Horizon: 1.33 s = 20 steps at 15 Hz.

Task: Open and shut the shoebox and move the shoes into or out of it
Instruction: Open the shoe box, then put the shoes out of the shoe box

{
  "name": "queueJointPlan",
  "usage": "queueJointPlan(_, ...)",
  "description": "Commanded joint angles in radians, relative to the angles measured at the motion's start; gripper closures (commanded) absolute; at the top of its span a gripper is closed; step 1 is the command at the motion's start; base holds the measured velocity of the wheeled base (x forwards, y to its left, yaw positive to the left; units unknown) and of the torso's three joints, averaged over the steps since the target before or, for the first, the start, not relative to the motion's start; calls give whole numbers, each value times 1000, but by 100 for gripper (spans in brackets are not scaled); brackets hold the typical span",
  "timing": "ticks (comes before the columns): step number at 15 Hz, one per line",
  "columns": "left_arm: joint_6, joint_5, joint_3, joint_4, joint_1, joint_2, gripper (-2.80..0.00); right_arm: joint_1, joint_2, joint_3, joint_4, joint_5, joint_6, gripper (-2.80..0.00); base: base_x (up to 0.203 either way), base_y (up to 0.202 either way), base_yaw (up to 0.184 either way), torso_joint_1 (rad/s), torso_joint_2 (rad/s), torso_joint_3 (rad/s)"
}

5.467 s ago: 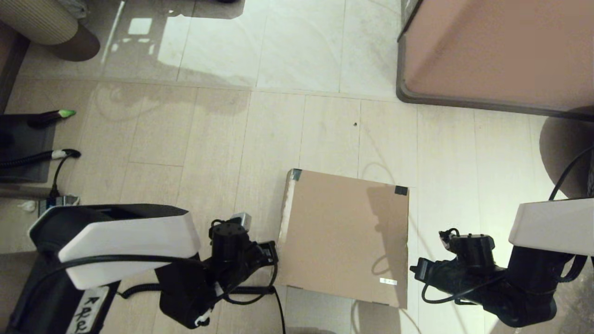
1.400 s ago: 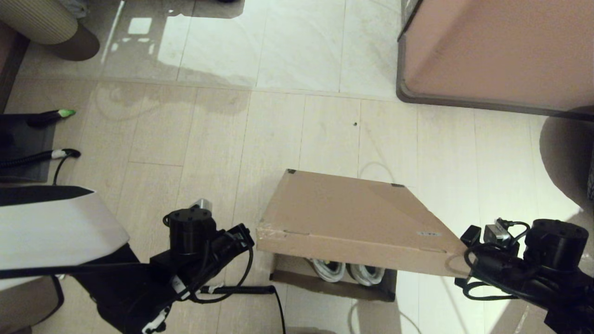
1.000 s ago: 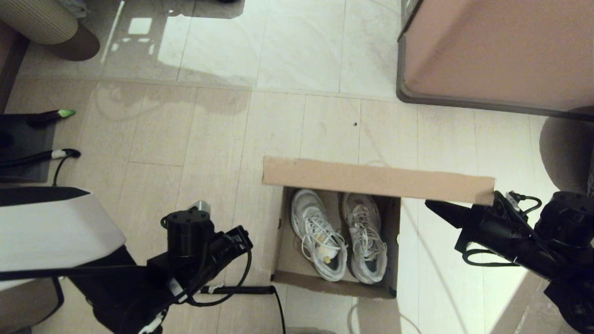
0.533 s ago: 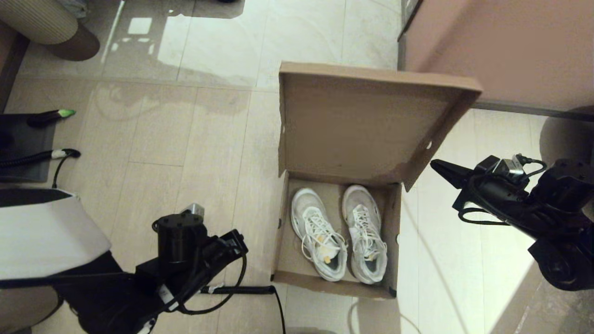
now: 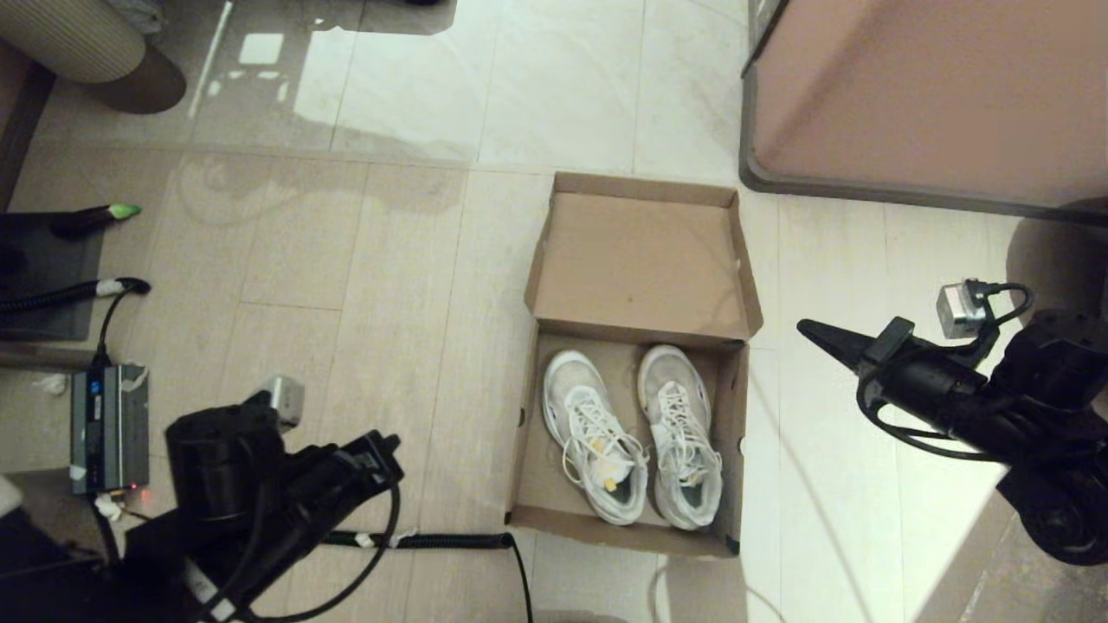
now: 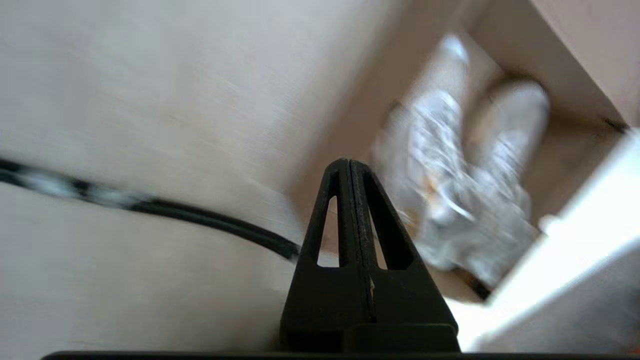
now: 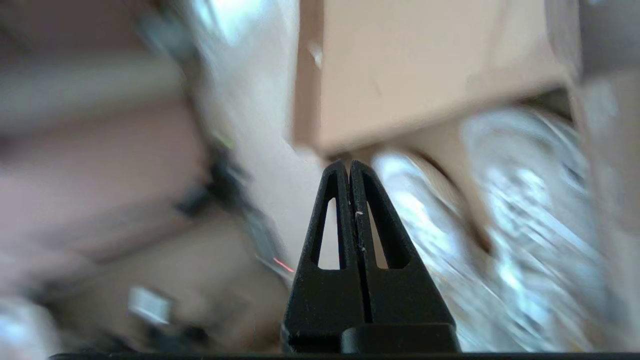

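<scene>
The brown shoebox [image 5: 522, 450] stands open on the floor, its lid [image 5: 640, 260] folded back flat on the far side. Inside lie the two white sneakers [image 5: 593, 437] side by side, toes pointing away from me. They show blurred in the left wrist view as the shoes [image 6: 460, 190] and in the right wrist view as the shoes [image 7: 520, 210]. My right gripper [image 5: 805, 330] is shut and empty, held to the right of the box level with the lid's hinge. My left gripper [image 5: 388, 445] is shut and empty, to the left of the box.
A large pinkish-tan block with grey rim [image 5: 917, 95] stands at the back right, close to the lid. A black cable [image 5: 433, 542] runs along the floor by the box's near left corner. A small grey device [image 5: 108, 428] and dark equipment sit at the left.
The lid went from closed to fully folded back flat on the floor. The right gripper, which lifted it, now hangs free beside the box. The left arm drew back and up to the left.
</scene>
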Motion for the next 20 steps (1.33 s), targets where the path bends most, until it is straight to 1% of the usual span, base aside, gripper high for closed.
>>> queueJointPlan(1,66,-3,52,-9,100,-137,0,40,-104,64,174,-2,-320,0,0,0,0,0,0,0)
queueJointPlan(2,107,-12,75,-9,143,-195,0,61,-158,78,295,-26,-429,0,0,0,0,0,0,0)
queueJointPlan(3,144,-28,101,-10,176,-257,0,88,-210,85,402,-65,-507,0,0,0,0,0,0,0)
queueJointPlan(5,221,-73,170,-10,205,-397,0,139,-323,95,613,-137,-635,0,0,0,0,0,0,0)
queueJointPlan(6,279,-93,217,-6,212,-471,0,157,-376,100,750,-189,-706,0,0,0,0,0,0,0)
queueJointPlan(7,334,-100,249,11,218,-530,0,169,-406,106,847,-278,-772,0,0,0,0,0,0,0)
queueJointPlan(8,367,-89,266,78,222,-588,0,178,-421,113,907,-392,-819,0,0,0,0,0,0,0)
queueJointPlan(9,385,-71,273,184,224,-656,0,194,-429,135,941,-492,-853,0,0,0,0,0,0,0)
queueJointPlan(10,402,-61,277,277,224,-731,0,227,-432,168,952,-540,-871,0,0,0,0,0,0,0)
queueJointPlan(11,425,-55,279,386,224,-826,0,259,-433,189,956,-556,-878,0,0,0,0,0,0,0)
queueJointPlan(13,466,-52,282,612,222,-1040,0,283,-423,210,955,-556,-868,0,0,0,0,0,0,0)
queueJointPlan(14,483,-58,278,751,221,-1170,0,289,-400,208,949,-554,-857,0,0,0,0,0,0,0)
queueJointPlan(15,497,-76,262,914,222,-1291,0,302,-364,208,924,-553,-829,0,0,0,0,0,0,0)
queueJointPlan(16,512,-96,245,1106,223,-1377,0,322,-333,208,881,-553,-807,0,0,0,0,0,0,0)
queueJointPlan(17,532,-114,233,1257,225,-1437,0,335,-281,207,818,-553,-796,0,0,0,0,0,0,0)
queueJointPlan(18,565,-140,222,1325,226,-1464,0,353,-217,205,732,-556,-782,0,0,0,0,0,0,0)
queueJointPlan(19,602,-169,214,1318,233,-1466,0,369,-155,199,651,-561,-765,0,0,0,0,0,0,0)
queueJointPlan(20,611,-175,212,1313,275,-1467,0,392,-103,194,582,-570,-744,0,0,0,0,0,0,0)
